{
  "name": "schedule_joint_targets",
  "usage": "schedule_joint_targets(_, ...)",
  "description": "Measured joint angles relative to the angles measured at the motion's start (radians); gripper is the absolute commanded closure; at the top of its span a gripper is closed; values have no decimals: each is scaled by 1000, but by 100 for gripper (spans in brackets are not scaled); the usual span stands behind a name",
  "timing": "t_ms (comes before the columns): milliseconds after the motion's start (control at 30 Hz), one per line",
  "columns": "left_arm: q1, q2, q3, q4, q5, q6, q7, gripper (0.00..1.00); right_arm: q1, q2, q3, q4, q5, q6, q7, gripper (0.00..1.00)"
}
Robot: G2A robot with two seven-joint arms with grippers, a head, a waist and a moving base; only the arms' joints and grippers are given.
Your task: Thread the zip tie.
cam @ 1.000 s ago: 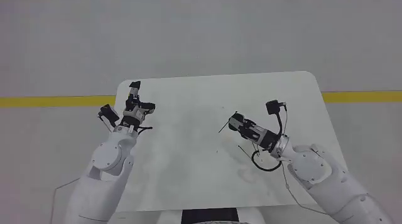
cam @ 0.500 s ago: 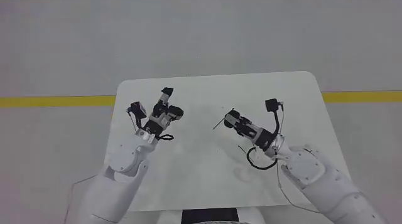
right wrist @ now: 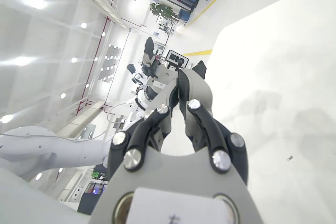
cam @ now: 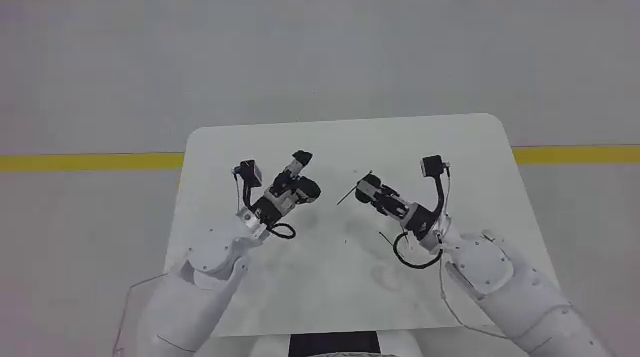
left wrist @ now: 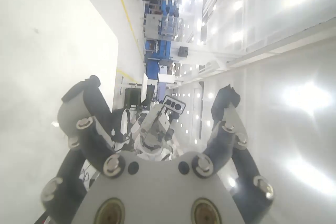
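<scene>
My right tool [right wrist: 183,75] is pressed together on the zip tie [cam: 347,197]. It pinches the tie near one end, so the thin free length projects toward the centre of the top view, clear of the worktop [cam: 450,147]. My left tool [left wrist: 158,88] is spread and carries nothing. It sits left of centre and faces the right tool across a gap. I judge this to be preparation — one tool presents the strap, the other stands ready to receive it. I cannot tell which end is the head.
</scene>
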Motion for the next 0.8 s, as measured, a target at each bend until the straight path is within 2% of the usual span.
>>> schedule_joint_targets(100, -8, 4, 12, 12, 20, -56, -85, 0, 3, -10, -1, 2, 61, 0, 17, 100)
schedule_joint_targets(233, -21, 9, 16, 63, 38, -160, -193, 0, 3, -26, 13, 9, 149, 0, 58, 100)
schedule_joint_targets(333, -32, 12, 22, 99, -7, -227, -285, 0, 2, -38, 37, 28, 222, 0, 116, 100)
schedule_joint_targets(367, -34, 12, 22, 106, -15, -237, -300, 0, 1, -42, 44, 38, 239, 0, 131, 100)
schedule_joint_targets(633, -34, 12, 21, 107, -14, -237, -300, 0, 1, -44, 49, 46, 250, 0, 139, 100)
schedule_joint_targets(800, -37, 11, 36, 102, -14, -234, -268, 0, 3, -45, 48, 46, 235, 10, 131, 100)
